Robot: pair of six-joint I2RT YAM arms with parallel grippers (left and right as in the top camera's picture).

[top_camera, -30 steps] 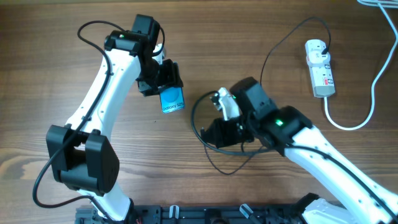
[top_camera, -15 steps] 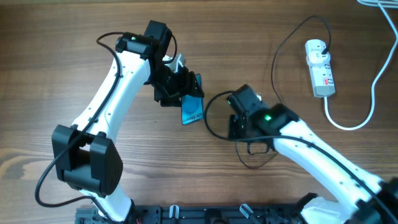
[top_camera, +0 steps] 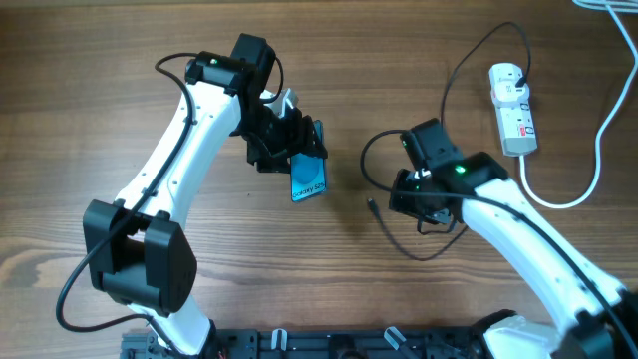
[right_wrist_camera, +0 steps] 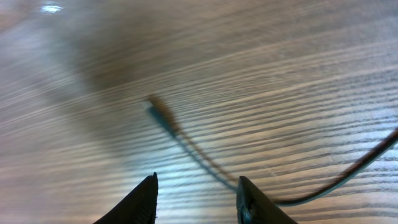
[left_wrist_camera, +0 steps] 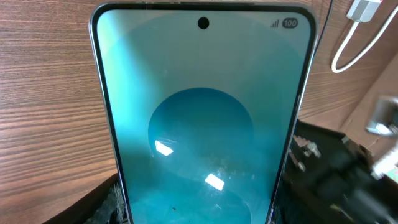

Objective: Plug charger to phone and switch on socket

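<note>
Charger [right_wrist_camera: 186,148]: light, limp cable, end will flop, so I'd pinch just behind plug tip [top_camera: 371,204] | lies loose on table [top_camera: 120,60], 9 o'clock of right gripper [right_wrist_camera: 198,182] | jaws parted, holding nothing | left gripper [top_camera: 296,150] clamped on phone [top_camera: 309,178], slick glass, tilted | socket [top_camera: 513,110] at 2 o'clock, untouched

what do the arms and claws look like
The left arm and right arm are white tubular links with bulky black joints, a green light near the right wrist and thin black cables looping alongside. The right claw has black tapered fingers.
</note>
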